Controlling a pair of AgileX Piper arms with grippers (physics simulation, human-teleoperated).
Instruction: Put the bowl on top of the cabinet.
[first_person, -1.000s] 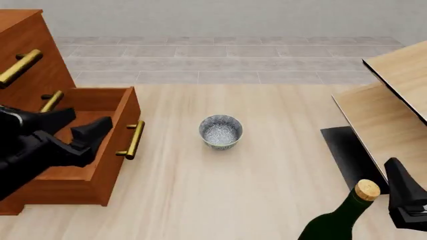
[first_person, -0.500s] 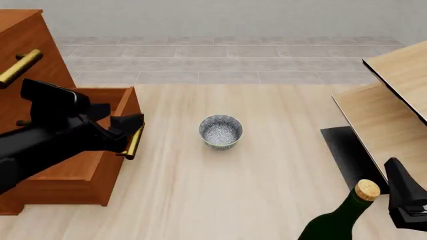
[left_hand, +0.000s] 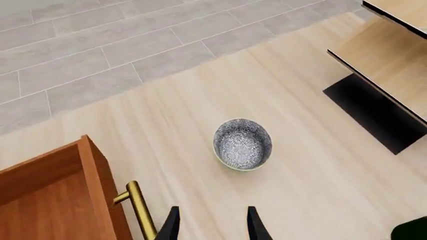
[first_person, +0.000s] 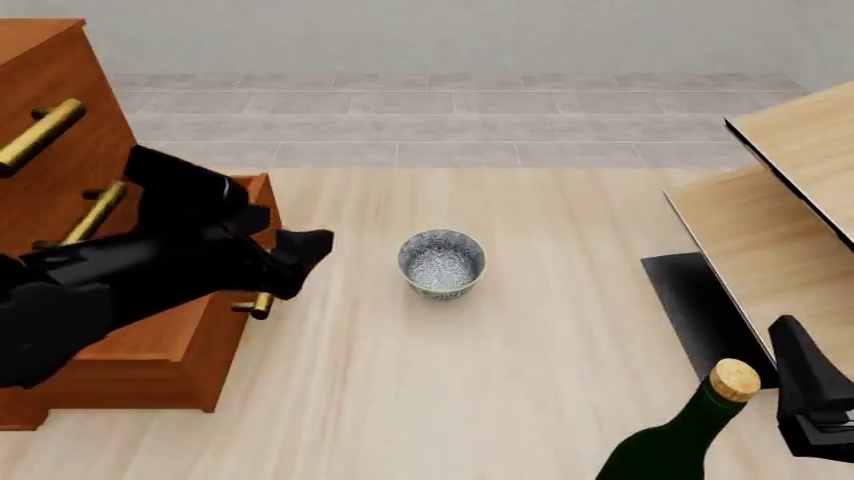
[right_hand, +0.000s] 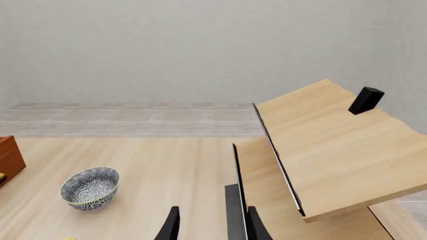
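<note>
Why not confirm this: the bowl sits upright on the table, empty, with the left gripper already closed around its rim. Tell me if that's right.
Not quite. The left gripper is not on the bowl. The front view shows a clear gap of table between them, and the left wrist view shows its fingers apart, short of it. The bowl does sit upright and empty on the table.

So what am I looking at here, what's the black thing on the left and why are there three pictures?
These are simulator renders of a two-armed robot at a table. The black thing is its left arm, ending in the left gripper. One picture looks from above and behind; the other two come from small cameras on each wrist, where two dark fingers poke into view. On the table stand a speckled bowl, a reddish cabinet with one drawer pulled out, and a green bottle beside the right gripper. Neither gripper holds anything; both pairs of fingers look slightly apart.
</note>
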